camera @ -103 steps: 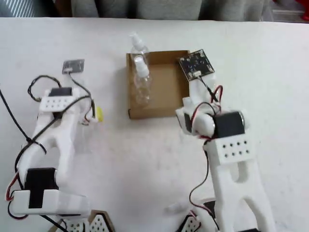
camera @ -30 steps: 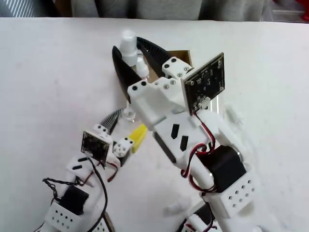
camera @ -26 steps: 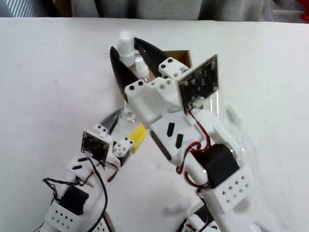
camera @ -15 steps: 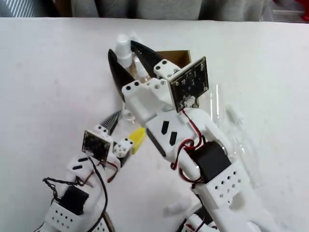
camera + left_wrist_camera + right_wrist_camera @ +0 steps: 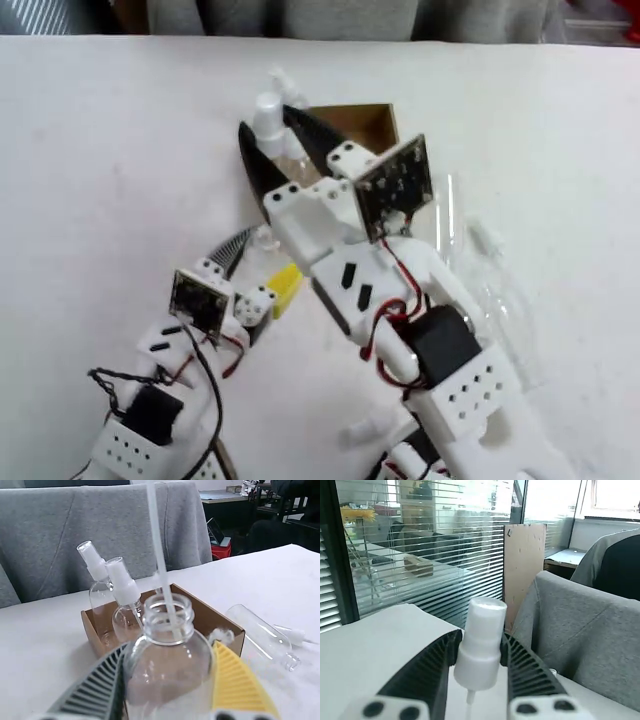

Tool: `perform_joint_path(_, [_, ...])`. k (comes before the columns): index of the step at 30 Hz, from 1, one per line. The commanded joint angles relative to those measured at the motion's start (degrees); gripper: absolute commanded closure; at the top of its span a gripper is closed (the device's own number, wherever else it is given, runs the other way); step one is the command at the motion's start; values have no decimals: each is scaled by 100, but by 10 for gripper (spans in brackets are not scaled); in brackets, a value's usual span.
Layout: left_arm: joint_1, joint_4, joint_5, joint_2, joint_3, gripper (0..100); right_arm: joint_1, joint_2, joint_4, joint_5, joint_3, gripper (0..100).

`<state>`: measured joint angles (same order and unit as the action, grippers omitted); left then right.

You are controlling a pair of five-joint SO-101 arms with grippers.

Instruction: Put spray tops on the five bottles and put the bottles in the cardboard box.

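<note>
The white table (image 5: 100, 150) carries the cardboard box (image 5: 227, 625), with one capped bottle (image 5: 125, 612) in it and a second capped bottle (image 5: 97, 587) at its far edge. The left gripper (image 5: 170, 670) is clamped around an open bottle (image 5: 167, 680) just in front of the box. The right gripper (image 5: 481, 636) pinches a spray top (image 5: 482, 645) above it, and the tube (image 5: 161, 555) reaches into that bottle's neck.

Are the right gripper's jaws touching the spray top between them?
Touching. The right wrist view shows the spray top pinched between both jaws of the right gripper, no gap either side.
</note>
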<state>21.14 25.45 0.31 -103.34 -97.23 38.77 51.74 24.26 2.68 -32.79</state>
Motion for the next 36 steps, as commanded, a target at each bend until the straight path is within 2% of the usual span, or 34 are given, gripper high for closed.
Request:
perform_joint_path(1, [66, 9, -44, -127, 26, 977, -66, 338, -154, 0, -158, 982])
perform_joint_path(18, [66, 9, -44, -127, 26, 977, 163, 435, -154, -44, -1266, 982])
perform_joint_path(22, [66, 9, -44, -127, 26, 977, 365, 822, -154, -44, -1591, 982])
perform_joint_path(33, [66, 9, -44, -127, 26, 977, 374, 1508, -163, -53, -2497, 982])
perform_joint_path(36, [66, 9, -44, -127, 26, 977, 374, 1640, -163, -475, -2673, 982])
